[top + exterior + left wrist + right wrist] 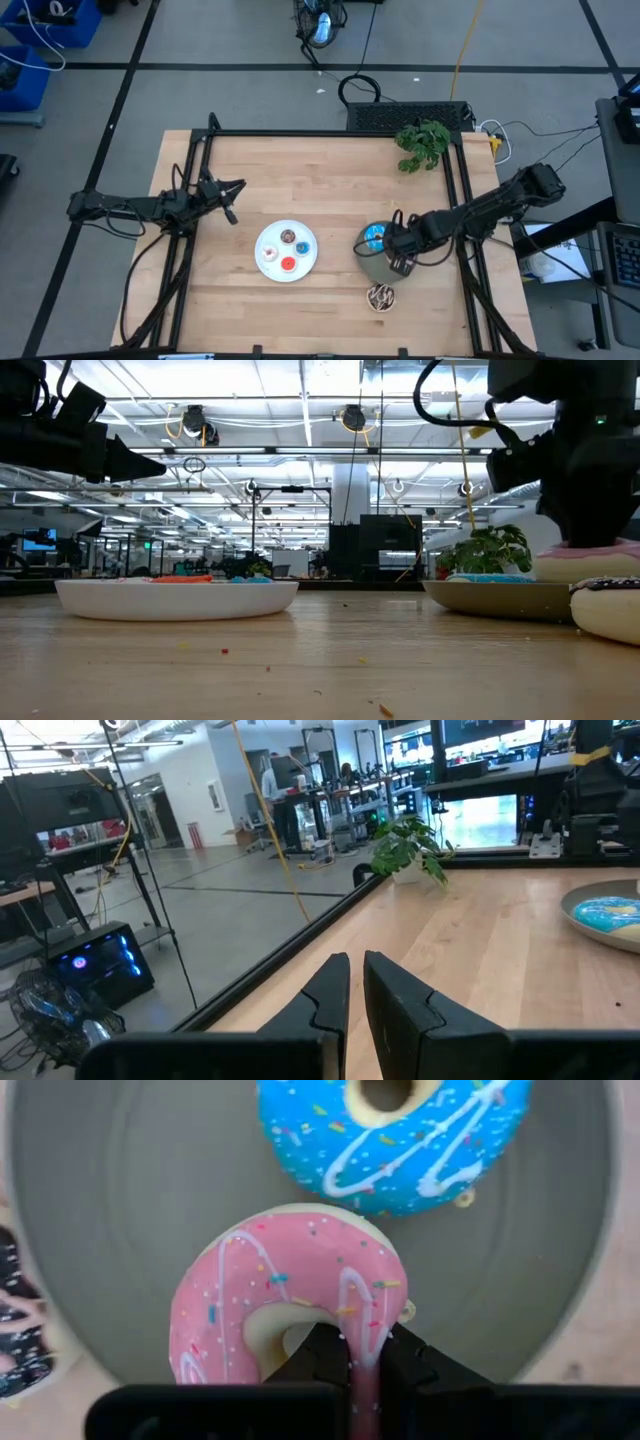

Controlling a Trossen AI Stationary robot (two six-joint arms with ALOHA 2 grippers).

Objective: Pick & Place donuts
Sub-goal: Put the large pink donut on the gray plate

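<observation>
Over the grey plate (90, 1230), the right gripper (362, 1365) is closed on the rim of the pink donut (285, 1295), which has white drizzle and coloured sprinkles. At 10 o'clock from it lies the blue donut (400, 1135). At 9 o'clock on the table, the left gripper (232, 203) waits, slightly open and empty.

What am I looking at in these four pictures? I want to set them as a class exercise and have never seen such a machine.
It is a robot with two dark arms at a wooden table. One picture looks down from above, one looks level across the tabletop, and two come from cameras on the arms' wrists. On the table lie a white plate with four tiny donuts, a grey plate with a blue donut, a dark donut and a small plant. The right gripper is shut on the pink donut over the grey plate. The left gripper waits, slightly open, empty.
</observation>
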